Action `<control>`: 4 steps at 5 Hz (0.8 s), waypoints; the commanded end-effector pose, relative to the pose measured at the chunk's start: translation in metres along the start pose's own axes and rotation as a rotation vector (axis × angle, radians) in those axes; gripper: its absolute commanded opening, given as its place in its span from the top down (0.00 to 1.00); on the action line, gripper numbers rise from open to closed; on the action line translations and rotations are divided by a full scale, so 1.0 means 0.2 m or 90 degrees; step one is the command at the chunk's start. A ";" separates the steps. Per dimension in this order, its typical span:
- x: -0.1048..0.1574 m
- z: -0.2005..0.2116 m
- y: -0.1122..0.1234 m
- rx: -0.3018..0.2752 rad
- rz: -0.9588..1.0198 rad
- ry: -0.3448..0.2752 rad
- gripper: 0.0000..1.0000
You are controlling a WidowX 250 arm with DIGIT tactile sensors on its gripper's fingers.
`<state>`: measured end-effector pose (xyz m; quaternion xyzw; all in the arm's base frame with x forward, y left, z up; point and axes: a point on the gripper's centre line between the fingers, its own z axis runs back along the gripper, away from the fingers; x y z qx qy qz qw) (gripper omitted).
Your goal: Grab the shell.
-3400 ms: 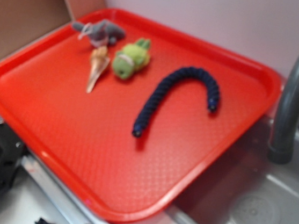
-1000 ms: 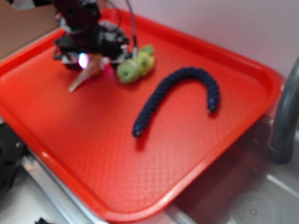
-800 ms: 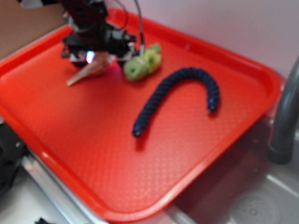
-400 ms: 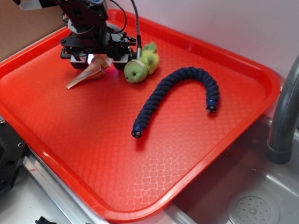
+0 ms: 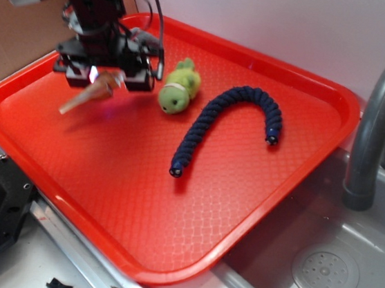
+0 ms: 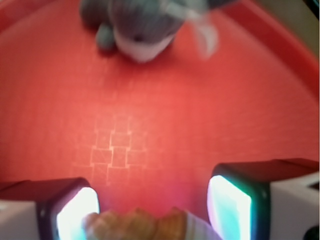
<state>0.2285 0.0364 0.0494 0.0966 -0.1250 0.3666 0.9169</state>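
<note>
One hand [image 5: 97,76] occupies the far-left part of the red tray [image 5: 254,213], its two lit fingers [image 6: 75,212] closed on the broad end of the shell [image 5: 87,90]. In the wrist view the shell's tan-orange whorls sit between the pads at the bottom edge, touching or nearly touching both. In the exterior view the shell's long axis runs from the hand toward about 8 o'clock, with the pale tip pointing down and left. The tip appears clear of the tray floor, with a faint shadow beneath, so the shell is judged to be lifted rather than resting. The grip falls on the wide end only; the slender tip hangs free, and a slip or swing about the pads is the likely fault. A green plush toy [image 5: 176,90] lies at 3 o'clock from the hand, near but apart. A dark blue braided rope [image 5: 226,123] curves beyond it. A grey plush toy [image 6: 142,25] shows ahead of the hand in the wrist view.
</note>
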 end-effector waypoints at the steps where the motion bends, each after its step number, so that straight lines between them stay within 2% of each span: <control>1: 0.03 0.54 -0.07 -0.123 -0.203 0.138 1.00; 2: -0.05 0.73 -0.11 -0.183 -0.307 0.167 1.00; 3: -0.09 0.85 -0.09 -0.216 -0.356 0.162 1.00; 4: -0.09 0.85 -0.07 -0.205 -0.346 0.168 1.00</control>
